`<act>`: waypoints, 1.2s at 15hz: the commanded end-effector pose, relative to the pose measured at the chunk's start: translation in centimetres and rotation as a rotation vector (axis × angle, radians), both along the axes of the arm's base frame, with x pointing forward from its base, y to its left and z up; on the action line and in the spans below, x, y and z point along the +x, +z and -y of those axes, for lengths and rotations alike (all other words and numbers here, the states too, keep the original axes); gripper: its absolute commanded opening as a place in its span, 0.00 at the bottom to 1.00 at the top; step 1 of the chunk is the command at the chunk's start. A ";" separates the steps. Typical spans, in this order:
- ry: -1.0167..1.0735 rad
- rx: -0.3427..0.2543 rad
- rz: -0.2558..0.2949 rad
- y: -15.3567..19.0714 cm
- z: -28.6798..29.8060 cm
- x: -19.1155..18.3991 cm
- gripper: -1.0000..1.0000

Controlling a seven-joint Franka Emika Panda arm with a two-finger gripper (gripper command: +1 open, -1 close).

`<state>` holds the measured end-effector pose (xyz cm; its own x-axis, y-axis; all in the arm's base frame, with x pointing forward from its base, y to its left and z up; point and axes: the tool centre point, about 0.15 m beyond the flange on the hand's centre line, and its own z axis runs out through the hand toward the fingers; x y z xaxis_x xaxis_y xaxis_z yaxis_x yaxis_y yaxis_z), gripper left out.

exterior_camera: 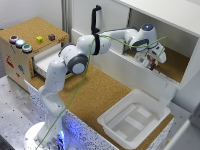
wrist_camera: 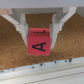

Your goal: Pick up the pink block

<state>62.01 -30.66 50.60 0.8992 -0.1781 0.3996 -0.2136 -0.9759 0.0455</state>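
The pink block (wrist_camera: 39, 42) is a reddish-pink cube with a black letter A on its near face. It fills the middle of the wrist view, over a cork floor (wrist_camera: 12, 50). My gripper (wrist_camera: 40, 31) has one fingertip (wrist_camera: 24, 31) against each side of the block and is shut on it. In the exterior view the gripper (exterior_camera: 150, 63) is inside the white shelf compartment (exterior_camera: 175, 65) at the exterior view's right, low over its cork floor. There the hand hides most of the block.
A wooden box (exterior_camera: 30, 30) at the exterior view's left carries a small yellow cube (exterior_camera: 39, 38), a dark purple cube (exterior_camera: 51, 36) and three round buttons (exterior_camera: 20, 43); its drawer (exterior_camera: 45, 60) is open. A white tray (exterior_camera: 134, 117) sits at the table's front right.
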 end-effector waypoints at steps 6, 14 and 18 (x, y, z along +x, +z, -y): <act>0.108 0.033 -0.042 0.6 -4.2 -10.3 0.00; 0.397 0.020 -0.206 -1.4 -14.0 -14.8 0.00; 0.583 -0.009 -0.277 -2.9 -20.1 -17.3 0.00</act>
<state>48.86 -17.63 49.94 0.9643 0.2167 0.1522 0.2291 -0.9710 -0.0687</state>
